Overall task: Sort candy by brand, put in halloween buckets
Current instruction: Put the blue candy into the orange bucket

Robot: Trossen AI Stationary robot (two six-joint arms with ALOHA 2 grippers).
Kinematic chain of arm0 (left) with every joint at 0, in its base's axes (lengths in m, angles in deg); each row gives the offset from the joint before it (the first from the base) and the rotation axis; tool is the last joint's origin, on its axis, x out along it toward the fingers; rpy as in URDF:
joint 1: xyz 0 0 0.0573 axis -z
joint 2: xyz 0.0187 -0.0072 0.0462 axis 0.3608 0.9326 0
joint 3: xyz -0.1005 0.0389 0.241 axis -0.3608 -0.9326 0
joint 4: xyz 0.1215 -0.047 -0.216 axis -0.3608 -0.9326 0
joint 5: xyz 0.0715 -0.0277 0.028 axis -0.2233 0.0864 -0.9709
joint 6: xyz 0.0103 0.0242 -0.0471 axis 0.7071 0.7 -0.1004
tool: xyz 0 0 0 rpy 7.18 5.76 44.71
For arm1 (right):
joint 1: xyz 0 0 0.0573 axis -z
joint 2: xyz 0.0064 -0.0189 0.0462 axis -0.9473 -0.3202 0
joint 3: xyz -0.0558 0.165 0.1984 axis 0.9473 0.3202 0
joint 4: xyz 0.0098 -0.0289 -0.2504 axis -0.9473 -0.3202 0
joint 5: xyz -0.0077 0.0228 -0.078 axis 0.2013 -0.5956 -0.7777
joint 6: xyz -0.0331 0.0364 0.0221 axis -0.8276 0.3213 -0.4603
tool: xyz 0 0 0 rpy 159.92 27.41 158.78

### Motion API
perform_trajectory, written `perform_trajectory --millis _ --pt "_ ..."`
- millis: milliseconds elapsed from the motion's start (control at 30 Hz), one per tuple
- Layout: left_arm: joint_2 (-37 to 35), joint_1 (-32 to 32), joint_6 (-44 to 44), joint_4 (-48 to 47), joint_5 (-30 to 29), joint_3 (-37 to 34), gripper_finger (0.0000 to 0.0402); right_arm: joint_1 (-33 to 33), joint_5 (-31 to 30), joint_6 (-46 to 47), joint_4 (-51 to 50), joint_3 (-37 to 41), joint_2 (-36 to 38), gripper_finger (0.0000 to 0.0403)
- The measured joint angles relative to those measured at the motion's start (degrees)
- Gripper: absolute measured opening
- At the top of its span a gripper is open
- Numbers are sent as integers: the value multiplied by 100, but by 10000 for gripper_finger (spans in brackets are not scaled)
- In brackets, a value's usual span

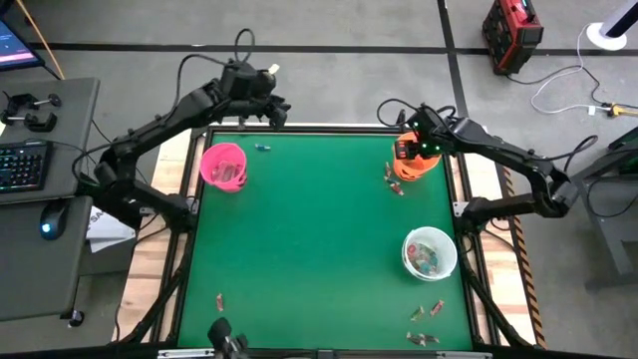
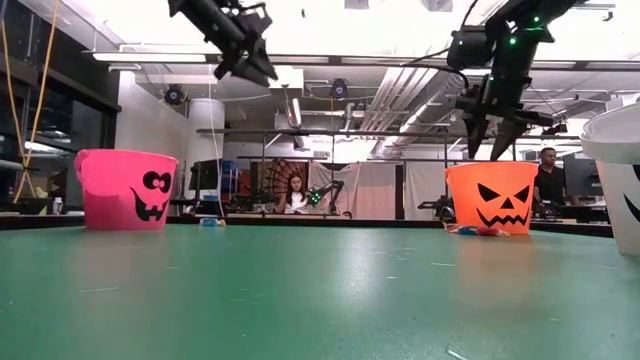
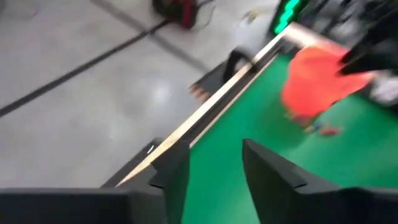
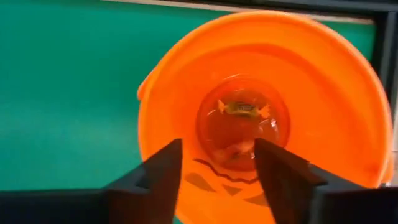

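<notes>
The right end effector (image 4: 214, 180) hangs spread and empty straight above the orange bucket (image 4: 261, 112), one candy (image 4: 241, 109) lying directly below at its bottom, while the left end effector (image 3: 214, 168), also spread and empty, moves quickly near the desk's (image 1: 319, 239) far edge.

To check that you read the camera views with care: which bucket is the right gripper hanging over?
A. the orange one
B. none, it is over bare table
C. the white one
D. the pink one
A: the right gripper hangs open above the orange bucket, looking down into it.
</notes>
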Motion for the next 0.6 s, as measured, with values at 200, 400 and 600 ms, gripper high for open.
perform_trajectory --millis 200,400,600 --pt "811 -425 185 -1150 -113 458 195 -3 174 -30 100 -204 11 267" --pt "1970 -771 1612 -2079 -397 847 213 -9 490 -48 564 -321 13 275" --pt "2993 -764 3002 -3147 -1474 1298 214 -9 854 -192 825 -321 13 275"
